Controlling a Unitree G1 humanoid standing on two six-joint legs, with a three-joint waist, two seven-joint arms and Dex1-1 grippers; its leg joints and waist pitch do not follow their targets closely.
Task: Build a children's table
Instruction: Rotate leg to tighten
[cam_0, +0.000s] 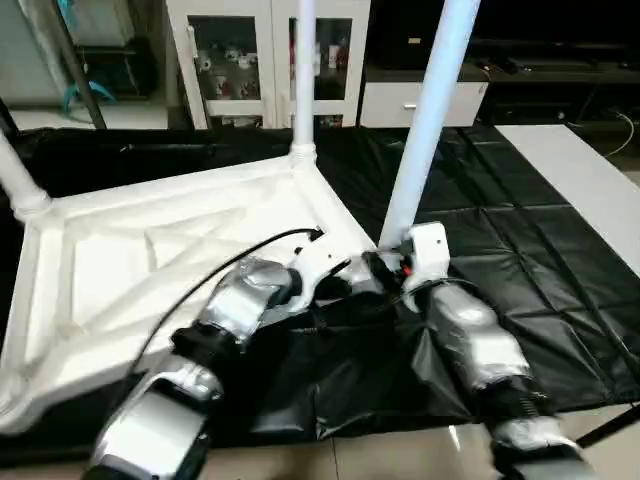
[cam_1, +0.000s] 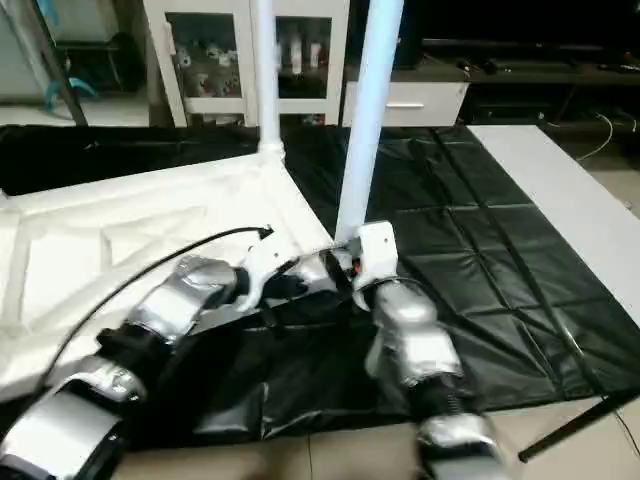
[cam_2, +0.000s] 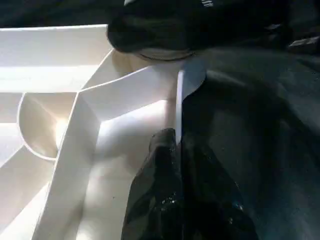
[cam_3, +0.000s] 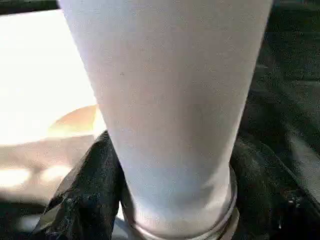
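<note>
Tabletop (cam_0: 150, 260) lies upside down on a black sheet (cam_0: 520, 250) that covers the worktop, with its ribbed underside facing up. Its long axis runs from the robot's left toward the middle of the scene, a little turned. One leg (cam_0: 303, 70) stands upright in the far corner socket, and another leg (cam_0: 20, 185) rises at the left edge. A third leg (cam_0: 425, 120) stands at the near right corner and points up, leaning slightly to the right at its top.

The right tool (cam_0: 400, 262) holds this third leg at its base, one black finger (cam_3: 82, 200) on each side of the tube. The left tool (cam_2: 172, 165) is closed narrow and pinches the thin rim of the tabletop just beside that corner.

The risk, I think, is the lean of the leg. If it is turned while tilted, the thread may catch crooked and jam, or the leg may slip out of the socket and fall. The left grip is on a thin edge only, so the tabletop could slide on the smooth sheet when the leg is twisted. The loose black cable (cam_0: 230, 250) over the left forearm could also catch on the corner.
</note>
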